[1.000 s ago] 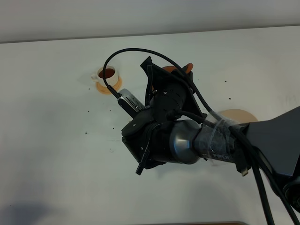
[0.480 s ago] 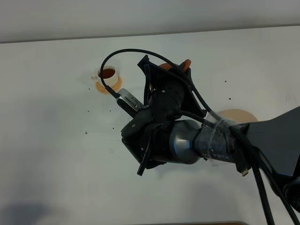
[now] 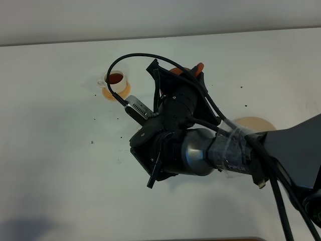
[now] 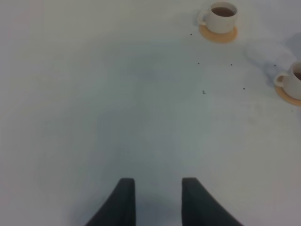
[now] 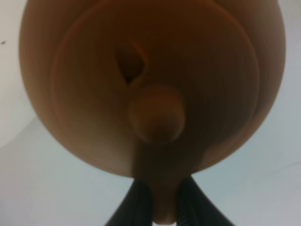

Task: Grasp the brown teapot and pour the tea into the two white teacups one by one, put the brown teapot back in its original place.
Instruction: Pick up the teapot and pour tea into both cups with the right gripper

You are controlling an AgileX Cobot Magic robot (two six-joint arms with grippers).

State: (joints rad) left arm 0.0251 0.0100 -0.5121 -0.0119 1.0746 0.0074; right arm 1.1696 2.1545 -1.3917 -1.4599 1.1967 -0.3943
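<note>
Behind right arm (image 3: 200, 150): brown teapot (image 3: 196, 69) mostly hidden.

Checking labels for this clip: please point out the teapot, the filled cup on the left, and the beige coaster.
teapot (image 5: 155, 117): right wrist view, lid knob.
cup (image 3: 116, 81): exterior high view, rim beside the tea.
beige coaster (image 3: 256, 123): exterior high view, bare top surface.

A white tabletop (image 3: 60, 165), dotted with dark specks, meets a pale wall (image 3: 150, 17).
</note>
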